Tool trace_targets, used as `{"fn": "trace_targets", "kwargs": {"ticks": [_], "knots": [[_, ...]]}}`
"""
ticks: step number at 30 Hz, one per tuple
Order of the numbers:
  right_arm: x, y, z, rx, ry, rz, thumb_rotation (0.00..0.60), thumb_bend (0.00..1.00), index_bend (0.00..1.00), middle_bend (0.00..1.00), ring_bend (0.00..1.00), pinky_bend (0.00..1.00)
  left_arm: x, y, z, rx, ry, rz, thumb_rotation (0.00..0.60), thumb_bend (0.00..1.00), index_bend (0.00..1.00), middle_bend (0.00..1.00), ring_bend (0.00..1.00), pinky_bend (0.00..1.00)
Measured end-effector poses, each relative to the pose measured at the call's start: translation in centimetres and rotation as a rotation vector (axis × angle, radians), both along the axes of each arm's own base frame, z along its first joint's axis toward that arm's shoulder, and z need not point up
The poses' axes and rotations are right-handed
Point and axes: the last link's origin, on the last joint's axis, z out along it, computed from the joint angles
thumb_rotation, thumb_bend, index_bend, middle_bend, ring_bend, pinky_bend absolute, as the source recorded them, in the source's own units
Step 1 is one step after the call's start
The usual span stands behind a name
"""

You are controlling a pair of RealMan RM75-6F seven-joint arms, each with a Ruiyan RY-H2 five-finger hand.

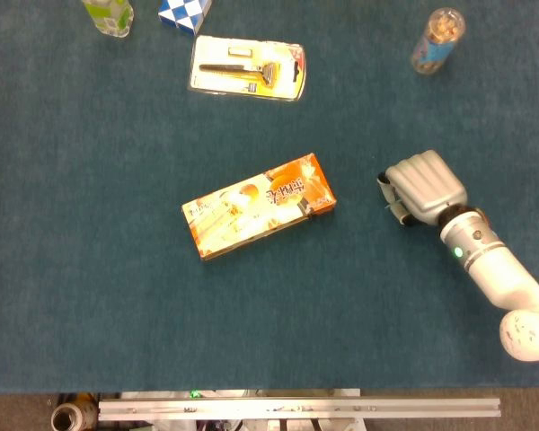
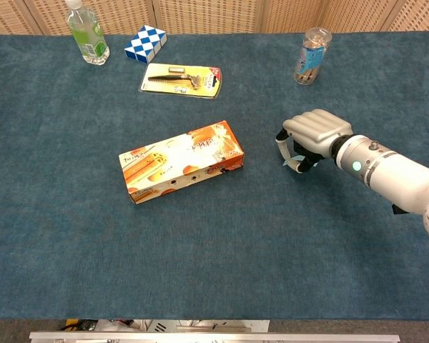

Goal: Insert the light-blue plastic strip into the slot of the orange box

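- The right hand (image 2: 311, 139), a grey-white shell on a smooth white forearm, sits knuckles-up at right of centre on the dark blue carpet-like table cover (image 2: 214, 257), fingers curled under.
- A sliver of the light-blue plastic strip (image 2: 293, 165) pokes out below those curled fingers at the hand's lower left edge; the hand appears to be clasping it, though most of the strip is hidden.
- The orange box (image 2: 181, 171), a long flat printed carton, lies slantwise at mid-frame, well apart from the hand to its left; its slot cannot be made out.
- In the head view the same hand (image 1: 420, 189) lies right of the carton (image 1: 258, 206).
- Along the upper edge: a clear bottle with a green label (image 2: 86, 33) at upper left, a blue-and-white checkered puzzle cube (image 2: 145, 43) beside it, a razor in a blister pack (image 2: 181, 78) just below, and a clear cylindrical jar (image 2: 312, 56) at upper right.
- The left hand shows in neither view.
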Motion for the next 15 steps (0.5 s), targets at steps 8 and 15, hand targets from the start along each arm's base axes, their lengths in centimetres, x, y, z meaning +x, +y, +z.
{"fn": "trace_targets", "kwargs": {"ticks": [8, 15], "knots": [[2.7, -0.3, 1.6, 0.031, -0.200, -0.072, 0.600, 0.38, 0.62, 1.00, 1.00, 1.00, 0.2, 0.0, 0.0, 0.000, 0.002, -0.007, 0.600, 0.35, 0.08, 0.27, 0.29, 0.30], [5.2, -0.8, 2.2, 0.111, -0.396, -0.172, 0.600, 0.39, 0.62, 1.00, 1.00, 1.00, 0.4, -0.4, 0.0, 0.004, -0.005, -0.005, 0.600, 0.35, 0.08, 0.27, 0.29, 0.30]]}}
